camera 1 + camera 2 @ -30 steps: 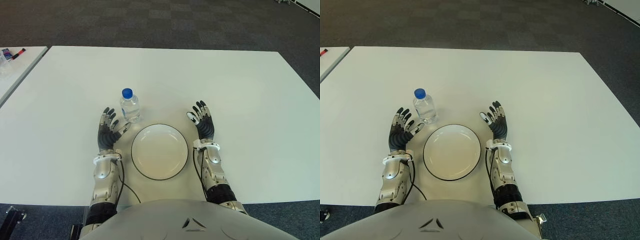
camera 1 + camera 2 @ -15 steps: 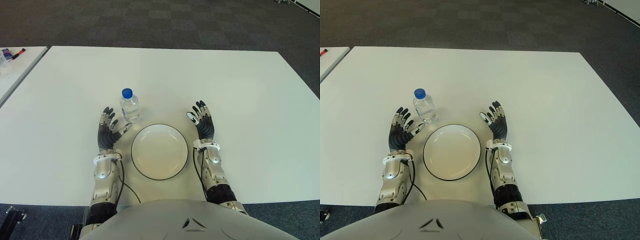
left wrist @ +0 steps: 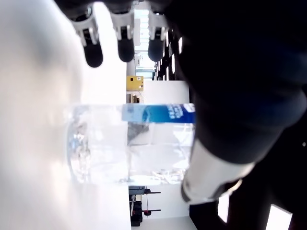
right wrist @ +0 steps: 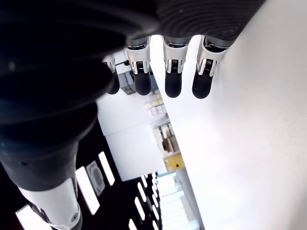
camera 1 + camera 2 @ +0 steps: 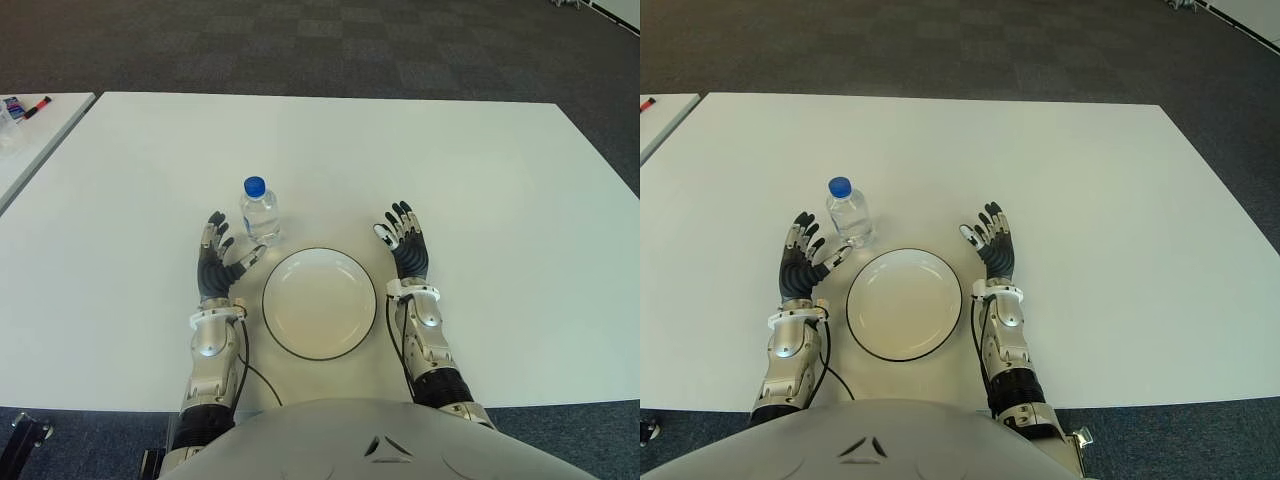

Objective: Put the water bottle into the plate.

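**Item: water bottle, upright on table, not in plate**

I log the water bottle [image 5: 260, 211] standing clear with a blue cap, just beyond the white plate [image 5: 319, 303], on its left. Left hand [image 5: 219, 262] wide, empty, thumb near the bottle's base. My left wrist view best shows its blue label band. Right hand [image 5: 405, 245] wide, empty, right of the plate

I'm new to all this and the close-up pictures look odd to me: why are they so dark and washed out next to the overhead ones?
Eye views: even light on the white table, soft shadows, water bottle and plate crisp. Left wrist view: the left hand fills the frame as a near-black mass, the table glares white, and the bottle shows sideways. Right wrist view: the right hand is likewise silhouetted against bright table.
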{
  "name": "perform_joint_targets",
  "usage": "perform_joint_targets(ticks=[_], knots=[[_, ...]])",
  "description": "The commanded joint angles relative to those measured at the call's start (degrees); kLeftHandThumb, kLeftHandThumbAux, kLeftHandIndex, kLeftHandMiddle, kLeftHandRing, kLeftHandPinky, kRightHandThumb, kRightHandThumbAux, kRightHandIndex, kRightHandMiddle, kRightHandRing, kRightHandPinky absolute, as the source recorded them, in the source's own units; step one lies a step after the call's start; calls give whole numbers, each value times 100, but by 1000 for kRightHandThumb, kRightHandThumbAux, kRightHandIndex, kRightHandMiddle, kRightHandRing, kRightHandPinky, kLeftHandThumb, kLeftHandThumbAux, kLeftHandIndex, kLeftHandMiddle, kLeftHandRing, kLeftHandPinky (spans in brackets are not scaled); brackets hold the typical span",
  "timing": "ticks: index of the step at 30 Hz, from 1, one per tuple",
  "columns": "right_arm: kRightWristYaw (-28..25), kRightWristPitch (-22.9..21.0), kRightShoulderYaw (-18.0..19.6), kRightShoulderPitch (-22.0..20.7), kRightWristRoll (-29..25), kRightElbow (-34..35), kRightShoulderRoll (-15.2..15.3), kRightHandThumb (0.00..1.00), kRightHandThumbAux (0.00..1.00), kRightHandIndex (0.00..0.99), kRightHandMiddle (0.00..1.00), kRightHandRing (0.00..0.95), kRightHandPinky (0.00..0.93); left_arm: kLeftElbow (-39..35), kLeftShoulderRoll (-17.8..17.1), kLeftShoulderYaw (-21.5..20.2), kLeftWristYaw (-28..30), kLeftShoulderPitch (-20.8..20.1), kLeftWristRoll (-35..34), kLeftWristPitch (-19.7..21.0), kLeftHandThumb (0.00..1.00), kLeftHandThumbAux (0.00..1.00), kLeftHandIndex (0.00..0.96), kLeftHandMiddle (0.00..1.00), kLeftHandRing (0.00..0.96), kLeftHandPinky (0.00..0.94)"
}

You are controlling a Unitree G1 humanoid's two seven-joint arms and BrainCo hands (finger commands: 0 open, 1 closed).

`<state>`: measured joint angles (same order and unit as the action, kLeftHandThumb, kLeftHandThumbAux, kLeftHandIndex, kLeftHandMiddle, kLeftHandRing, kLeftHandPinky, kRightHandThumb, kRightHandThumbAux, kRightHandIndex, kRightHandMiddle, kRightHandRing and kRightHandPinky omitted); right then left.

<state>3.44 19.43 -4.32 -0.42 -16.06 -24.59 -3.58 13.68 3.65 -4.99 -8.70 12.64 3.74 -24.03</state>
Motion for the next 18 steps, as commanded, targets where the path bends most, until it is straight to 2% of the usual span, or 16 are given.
perform_joint_targets(ticks=[1, 7, 18], knots=[[100, -192, -6, 107, -53, -246, -798, 19, 790, 79, 95, 84, 118, 87, -19, 76, -172, -33, 247, -32, 5, 894, 50, 87, 91, 141], [87, -194, -22, 108, -46, -243, -793, 13, 784, 76, 94, 84, 118, 83, -49, 126, -327, -37, 456, -59, 3, 876, 61, 89, 92, 140], [111, -196, -27, 116, -45, -237, -803, 22, 777, 78, 92, 83, 120, 40, -183, 279, -484, -60, 921, 575, 0, 860, 77, 77, 65, 76]])
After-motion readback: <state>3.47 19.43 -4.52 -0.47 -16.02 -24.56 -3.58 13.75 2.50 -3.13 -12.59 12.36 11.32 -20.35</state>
